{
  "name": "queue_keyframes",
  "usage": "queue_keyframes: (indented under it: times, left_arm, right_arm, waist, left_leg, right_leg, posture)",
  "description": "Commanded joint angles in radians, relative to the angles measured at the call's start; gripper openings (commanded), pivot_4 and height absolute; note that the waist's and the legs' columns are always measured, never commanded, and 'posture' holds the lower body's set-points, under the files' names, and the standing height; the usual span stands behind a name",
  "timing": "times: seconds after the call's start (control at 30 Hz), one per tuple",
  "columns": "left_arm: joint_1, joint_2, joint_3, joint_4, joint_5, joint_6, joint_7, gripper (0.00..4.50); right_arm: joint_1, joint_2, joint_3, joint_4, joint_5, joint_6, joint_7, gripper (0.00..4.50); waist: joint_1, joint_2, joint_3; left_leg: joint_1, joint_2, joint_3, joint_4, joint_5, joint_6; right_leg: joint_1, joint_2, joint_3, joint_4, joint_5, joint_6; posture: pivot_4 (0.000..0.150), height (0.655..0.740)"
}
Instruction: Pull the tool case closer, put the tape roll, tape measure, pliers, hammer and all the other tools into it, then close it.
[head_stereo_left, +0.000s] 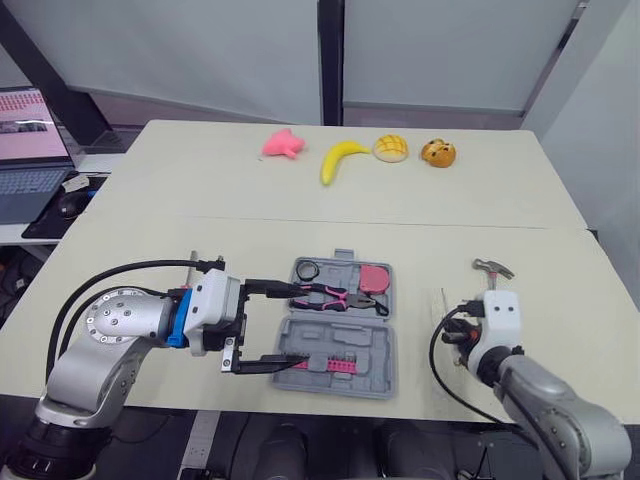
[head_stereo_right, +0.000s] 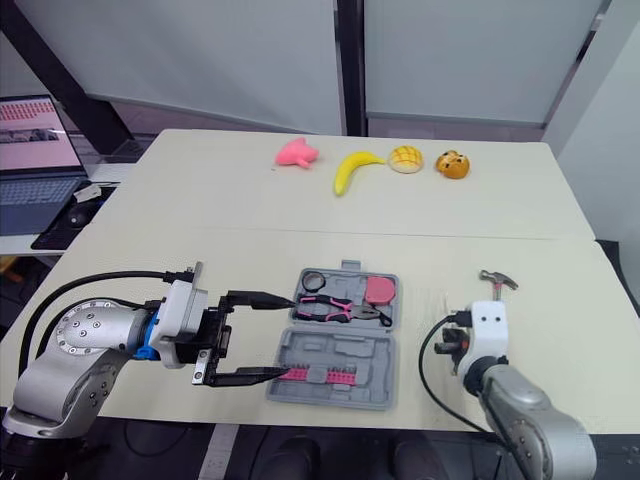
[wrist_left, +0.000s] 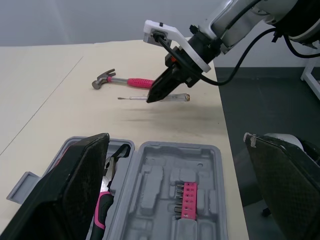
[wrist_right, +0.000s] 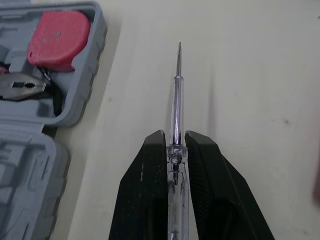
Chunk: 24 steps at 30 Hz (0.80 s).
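The grey tool case (head_stereo_left: 345, 345) lies open near the table's front edge. Its far half holds a black tape roll (head_stereo_left: 306, 270), pink-handled pliers (head_stereo_left: 335, 296) and a pink tape measure (head_stereo_left: 375, 277). A pink bit strip (head_stereo_left: 335, 362) sits in the near half. My left gripper (head_stereo_left: 295, 325) is open, its two fingers reaching over the case's left side with nothing between them. To the right of the case, my right gripper (wrist_right: 174, 137) is shut on a clear-handled screwdriver (wrist_right: 177, 90), held low over the table. The hammer (head_stereo_left: 493, 267) lies just beyond it.
A pink toy (head_stereo_left: 284, 144), a banana (head_stereo_left: 340, 160), a bun (head_stereo_left: 390, 148) and an orange bear-shaped toy (head_stereo_left: 438, 152) sit in a row at the far side. A laptop (head_stereo_left: 30, 150) stands on a desk to the left. The table's right edge is well away from the hammer.
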Motion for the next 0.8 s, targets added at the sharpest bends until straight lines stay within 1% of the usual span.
queue_keyframes:
  times: [0.03, 0.5, 0.67, 0.8]
  left_arm:
    - [0.000, 0.015, 0.013, -0.037, -0.005, -0.006, 0.000, 4.50]
    - [-0.004, 0.015, 0.000, -0.054, -0.002, 0.004, 0.009, 4.50]
    - [-0.010, 0.016, 0.001, -0.067, -0.006, 0.022, 0.017, 4.50]
    - [-0.012, 0.016, 0.003, -0.069, -0.005, 0.027, 0.020, 4.50]
  right_arm:
    - [0.032, 0.023, 0.029, -0.015, -0.015, -0.047, -0.011, 0.31]
    - [-0.018, 0.094, 0.086, 0.190, -0.052, -0.237, 0.015, 0.31]
    - [-0.023, 0.101, 0.122, 0.235, -0.067, -0.282, 0.009, 0.31]
    - [-0.016, 0.111, 0.117, 0.252, -0.075, -0.300, -0.003, 0.31]
  waist:
    - [0.000, 0.000, 0.000]
    - [-0.002, 0.000, 0.000]
    - [-0.002, 0.000, 0.000]
    - [-0.002, 0.000, 0.000]
  left_leg:
    - [0.000, 0.000, 0.000, 0.000, 0.000, 0.000]
    - [0.000, 0.000, 0.000, 0.000, 0.000, 0.000]
    - [0.000, 0.000, 0.000, 0.000, 0.000, 0.000]
    - [0.000, 0.000, 0.000, 0.000, 0.000, 0.000]
  right_leg:
    - [0.000, 0.000, 0.000, 0.000, 0.000, 0.000]
    - [0.000, 0.000, 0.000, 0.000, 0.000, 0.000]
    - [0.000, 0.000, 0.000, 0.000, 0.000, 0.000]
    - [0.000, 0.000, 0.000, 0.000, 0.000, 0.000]
  posture:
    - [0.150, 0.7400]
    - [0.150, 0.7400]
    - [0.150, 0.7400]
    - [0.150, 0.7400]
